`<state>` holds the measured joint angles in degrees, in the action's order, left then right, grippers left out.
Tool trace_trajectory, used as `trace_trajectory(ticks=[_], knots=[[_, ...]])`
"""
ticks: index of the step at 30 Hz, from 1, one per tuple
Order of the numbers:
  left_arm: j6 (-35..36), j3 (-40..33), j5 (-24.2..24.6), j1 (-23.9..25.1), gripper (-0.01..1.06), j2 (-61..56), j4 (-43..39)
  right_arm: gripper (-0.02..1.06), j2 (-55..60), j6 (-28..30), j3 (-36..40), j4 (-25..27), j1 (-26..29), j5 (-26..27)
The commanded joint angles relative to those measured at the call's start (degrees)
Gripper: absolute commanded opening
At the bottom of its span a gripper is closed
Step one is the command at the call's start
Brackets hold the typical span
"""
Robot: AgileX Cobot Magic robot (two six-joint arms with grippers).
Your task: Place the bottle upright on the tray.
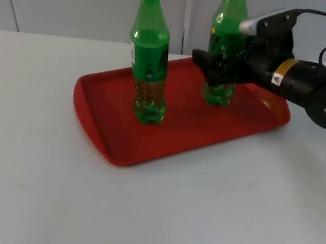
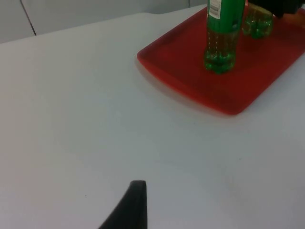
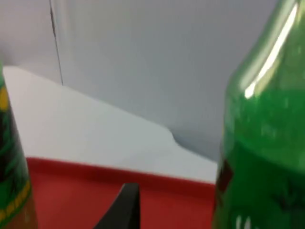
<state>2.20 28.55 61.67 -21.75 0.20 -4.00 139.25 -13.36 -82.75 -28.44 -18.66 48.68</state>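
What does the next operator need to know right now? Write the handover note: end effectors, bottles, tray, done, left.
Right end effector: over the red tray, at the middle of the far green bottle; it is open, not gripping it.
Left end effector: waiting above bare white table, away from the tray.
Bottles: both upright on the tray, the near green bottle towards its left side, apart from the far one.
Done: both bottles stand on the tray.
Left: probably withdraw the right arm.

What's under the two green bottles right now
Both green bottles, the left one and the one at the right gripper, stand upright on the red tray, which lies on the white table. The gripper covers part of the right bottle.
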Motion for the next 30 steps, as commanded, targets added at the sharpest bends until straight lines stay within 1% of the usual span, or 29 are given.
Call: trace_trajectory(ticks=[1,3,5,6,8,9,10,13,15,16,17,20,21,22,23,26,27,29,30], knots=[[0.0,-0.2,-0.1,-0.3,1.05,-0.2,-0.1,1.05,-1.5,0.3,1.7,0.2,0.1,-1.3],[0.0,-0.2,-0.1,-0.3,1.05,-0.2,-0.1,1.05,-3.1,-0.1,4.2,0.4,0.1,-1.4],[0.0,-0.2,-0.1,-0.3,1.05,-0.2,-0.1,1.05,-5.8,-0.1,8.6,4.6,0.1,-2.8],[0.0,-0.2,-0.1,-0.3,1.05,-0.2,-0.1,1.05,-5.8,-0.1,8.6,4.6,0.1,-2.8],[0.0,-0.2,-0.1,-0.3,1.05,-0.2,-0.1,1.05,-8.5,-0.1,12.3,7.7,0.1,-5.5],[0.0,-0.2,-0.1,-0.3,1.05,-0.2,-0.1,1.05,-9.7,-0.1,13.7,8.0,0.1,-6.7],[0.0,-0.2,-0.1,-0.3,1.05,-0.2,-0.1,1.05,-9.7,-0.1,13.7,8.0,0.1,-6.7],[0.0,-0.2,-0.1,-0.3,1.05,-0.2,-0.1,1.05,-13.9,-0.1,18.2,7.2,0.1,-10.7],[0.0,-0.2,-0.1,-0.3,1.05,-0.2,-0.1,1.05,-17.4,-0.1,20.9,5.1,0.1,-15.0],[0.0,-0.2,-0.1,-0.3,1.05,-0.2,-0.1,1.05,-17.4,-0.1,20.9,5.1,0.1,-15.0],[0.0,-0.2,-0.1,-0.3,1.05,-0.2,-0.1,1.05,-19.2,-0.1,22.2,4.0,0.1,-17.3],[0.0,-0.2,-0.1,-0.3,1.05,-0.2,-0.1,1.05,-24.4,-0.3,25.6,3.3,0.1,-24.6],[0.0,-0.2,-0.1,-0.3,1.05,-0.2,-0.1,1.05,-26.0,-1.0,26.6,3.3,0.1,-26.3],[0.0,-0.2,-0.1,-0.3,1.05,-0.2,-0.1,1.05,-26.0,-1.0,26.6,3.3,0.1,-26.3],[0.0,-0.2,-0.1,-0.3,1.05,-0.2,-0.1,1.05,-28.5,-2.3,27.9,3.3,0.1,-28.5],[0.0,-0.2,-0.1,-0.3,1.05,-0.2,-0.1,1.05,-32.7,-8.5,29.9,3.3,0.1,-31.3],[0.0,-0.2,-0.1,-0.3,1.05,-0.2,-0.1,1.05,-32.7,-8.5,29.9,3.3,0.1,-31.3],[0.0,-0.2,-0.1,-0.3,1.05,-0.2,-0.1,1.05,-35.5,-12.3,30.3,3.1,0.1,-34.0],[0.0,-0.2,-0.1,-0.3,1.05,-0.2,-0.1,1.05,-36.5,-12.6,30.5,3.1,0.1,-35.4]])
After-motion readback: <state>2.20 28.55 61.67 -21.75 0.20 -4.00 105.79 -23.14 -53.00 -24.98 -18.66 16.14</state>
